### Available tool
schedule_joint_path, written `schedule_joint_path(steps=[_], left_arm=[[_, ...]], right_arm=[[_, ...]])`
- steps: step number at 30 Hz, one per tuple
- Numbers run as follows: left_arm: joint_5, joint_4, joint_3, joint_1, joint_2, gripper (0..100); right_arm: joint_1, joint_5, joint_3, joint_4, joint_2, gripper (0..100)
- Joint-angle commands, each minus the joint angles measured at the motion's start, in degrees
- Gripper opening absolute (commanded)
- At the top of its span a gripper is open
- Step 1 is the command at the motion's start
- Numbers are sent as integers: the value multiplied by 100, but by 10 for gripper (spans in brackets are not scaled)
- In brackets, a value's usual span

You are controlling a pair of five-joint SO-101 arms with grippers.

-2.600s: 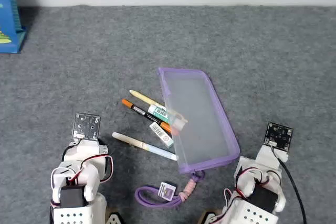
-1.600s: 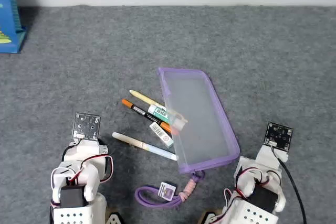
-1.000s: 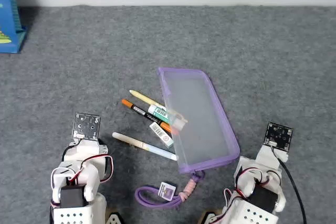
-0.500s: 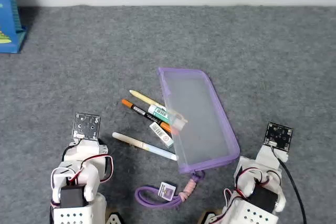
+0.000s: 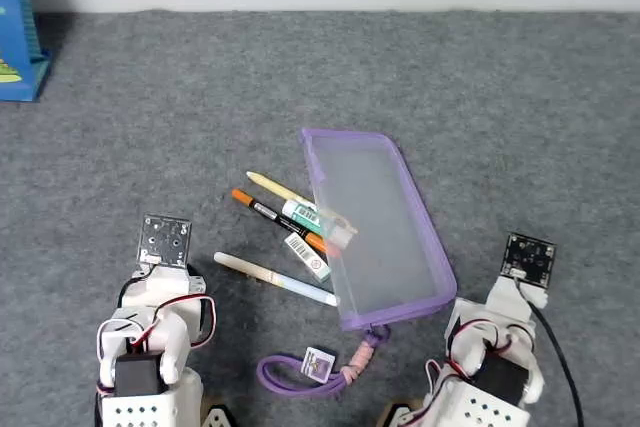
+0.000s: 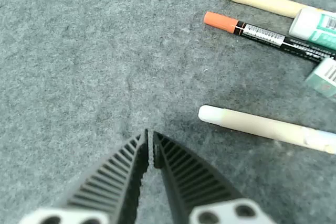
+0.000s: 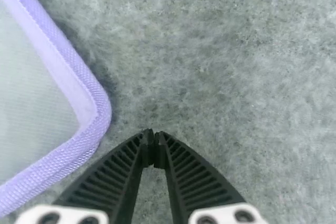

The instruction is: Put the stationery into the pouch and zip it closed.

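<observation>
A translucent pouch with purple trim lies on the grey carpet, its purple wrist strap curled at the near end. Left of it lie a cream pen, an orange-capped black marker, a green-and-white glue stick, a small eraser and a long white pen. My left gripper is shut and empty over bare carpet, short of the white pen. Also shut and empty, my right gripper hovers just off the pouch corner.
A blue box stands at the far left by the white wall. Both arm bases sit at the near edge. Open carpet stretches behind and to the right of the pouch.
</observation>
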Motion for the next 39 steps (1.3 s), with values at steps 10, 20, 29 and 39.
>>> schedule_joint_path(steps=[10,20,29,39], left_arm=[[-62,26,-66,0,-44,14],[-62,26,-66,0,-44,14],[-62,26,-66,0,-44,14],[-62,26,-66,0,-44,14]], right_arm=[[-444,53,70,22,-75,19],[-1842,-519,-905,330,-48,15],[-3046,-897,-949,365,-40,14],[-3204,-1037,-1495,374,242,14]])
